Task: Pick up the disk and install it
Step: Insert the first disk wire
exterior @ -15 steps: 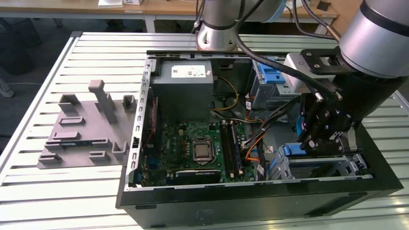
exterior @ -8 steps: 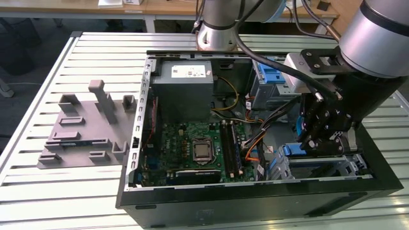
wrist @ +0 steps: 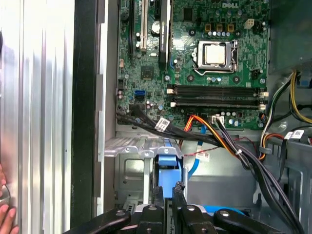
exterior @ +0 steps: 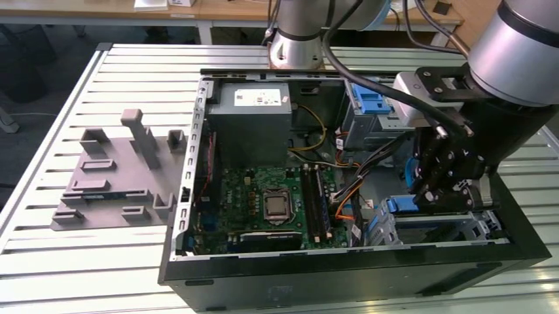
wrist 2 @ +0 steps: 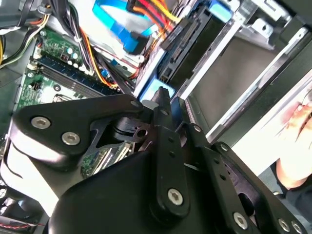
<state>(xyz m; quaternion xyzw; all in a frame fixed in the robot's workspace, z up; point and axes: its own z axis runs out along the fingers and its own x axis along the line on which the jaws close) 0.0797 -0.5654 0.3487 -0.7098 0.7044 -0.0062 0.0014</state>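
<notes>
– Logging nearest first, exterior view: what sits at the front?
– Open black computer case (exterior: 349,278) lying on the slatted worktop (exterior: 88,261). In its near corner, toward the exterior view's right, is a grey drive cage (exterior: 485,229).

– Location of the disk?
– The disk (exterior: 432,221) stands on edge inside that cage, blue plastic showing at its end. The gripper (exterior: 441,193) is lowered into the case directly over it.

– Gripper clenched or released?
– Clenched. In the first wrist view the gripper (wrist: 168,192) is right at a blue plastic tab (wrist: 168,170) hanging below the cage rim. It most likely has hold of the tab, but it is unclear whether the tab belongs to the disk or the cage.

– Next out?
– A bundle of black, orange and yellow cables (wrist: 229,146) runs across just beyond the cage. Past that is the green motherboard (exterior: 262,196), processor socket in its middle. A person's fingertips (wrist: 5,214) rest on the worktop beside the case wall.

– Further back?
– Grey power supply box (exterior: 249,121) in the far corner of the case, and a second cage with a blue latch (exterior: 371,108) beside it. The arm's base (exterior: 297,46) stands just behind the case.

– Anything off to the side?
– A grey moulded fixture (exterior: 114,176) on the worktop, at the exterior view's left, apart from the case.
</notes>
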